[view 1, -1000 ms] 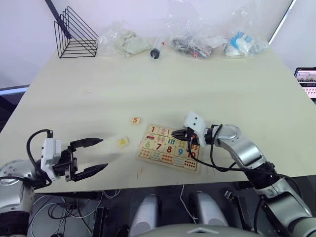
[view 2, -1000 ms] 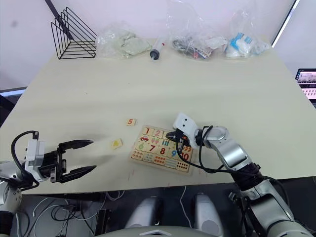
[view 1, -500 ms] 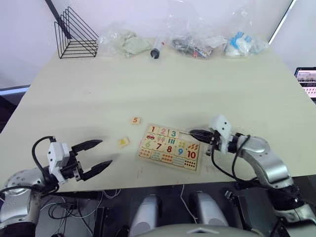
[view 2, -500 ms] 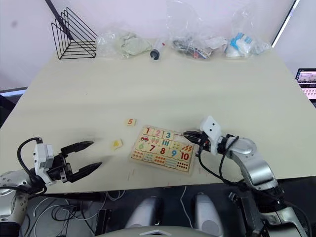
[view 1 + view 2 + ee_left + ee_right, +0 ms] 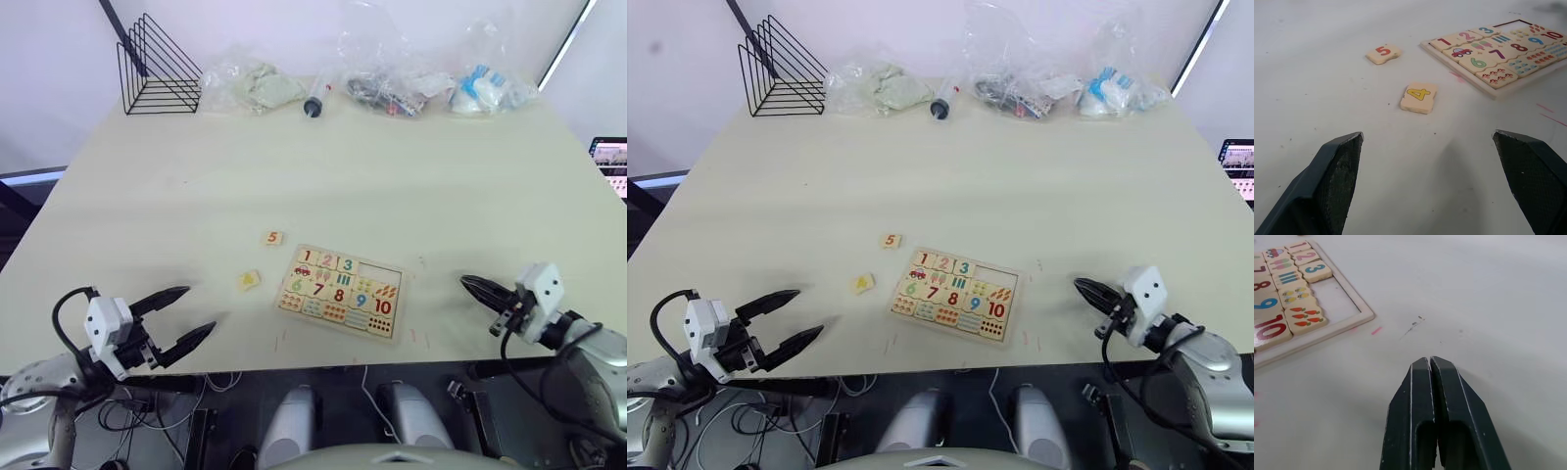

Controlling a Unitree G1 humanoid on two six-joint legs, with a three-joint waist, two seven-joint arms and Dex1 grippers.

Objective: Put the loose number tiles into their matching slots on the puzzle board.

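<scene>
The puzzle board (image 5: 333, 324) lies near the table's front edge, with tiles 1, 2 and 3 (image 5: 1316, 270) seated in its upper row. To the right of the 3, the slots (image 5: 382, 273) are bare wood. Two loose number tiles lie on the table left of the board: the red 5 (image 5: 272, 237) and the yellow 4 (image 5: 249, 280), also seen as the 4 (image 5: 1419, 96). My left gripper (image 5: 196, 310) is open at the front left, pointing toward the 4. My right gripper (image 5: 468, 284) is shut on nothing, well right of the board.
A black wire rack (image 5: 157, 69) stands at the back left. Several plastic bags (image 5: 257, 86) and a syringe-like item (image 5: 313, 101) line the far edge. A screen (image 5: 609, 162) shows beyond the table's right side. Small red marks dot the tabletop around the board.
My right gripper has pulled back from the board's upper row to the right, leaving the 3 in its slot. The left gripper drew slightly toward the front edge.
</scene>
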